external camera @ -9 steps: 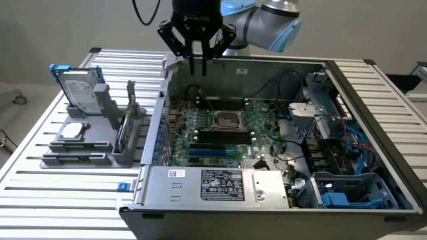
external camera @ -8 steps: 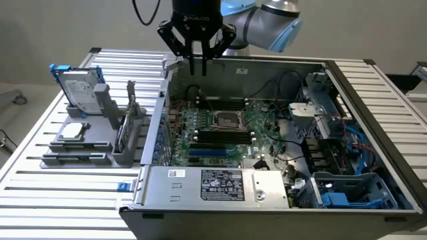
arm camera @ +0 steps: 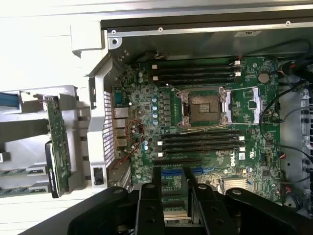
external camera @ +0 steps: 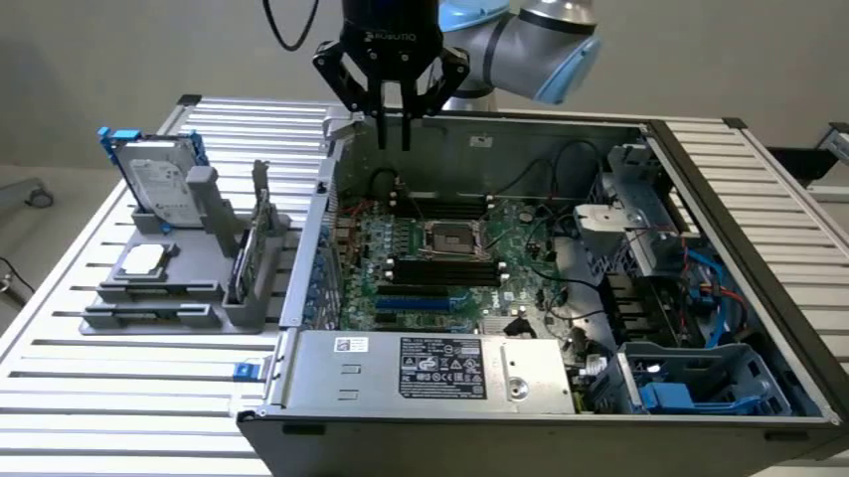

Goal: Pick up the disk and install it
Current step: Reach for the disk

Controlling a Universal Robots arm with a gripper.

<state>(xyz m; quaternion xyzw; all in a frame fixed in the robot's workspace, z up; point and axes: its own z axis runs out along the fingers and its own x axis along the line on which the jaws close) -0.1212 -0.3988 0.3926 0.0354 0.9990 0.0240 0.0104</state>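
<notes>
The disk (external camera: 159, 181) is a silver-grey drive with a white label in a bright blue carrier. It stands upright in the grey holder (external camera: 173, 298) on the exterior view's left, well apart from my gripper. My gripper (external camera: 393, 139) hangs above the far rim of the open computer case (external camera: 531, 397), fingers pointing down. In the wrist view, the two black fingers of the gripper (arm camera: 172, 172) stand apart with only the motherboard (arm camera: 205, 127) showing between them. The gripper is open and holds nothing.
The holder also carries a small square processor chip (external camera: 142, 260) and a thin dark card on edge (external camera: 258, 243). Inside the case are an open CPU socket (external camera: 448, 238), cables, a blue drive cage (external camera: 690, 383) and a labelled power supply (external camera: 438, 368). A slatted table (external camera: 80, 397) surrounds the case.
</notes>
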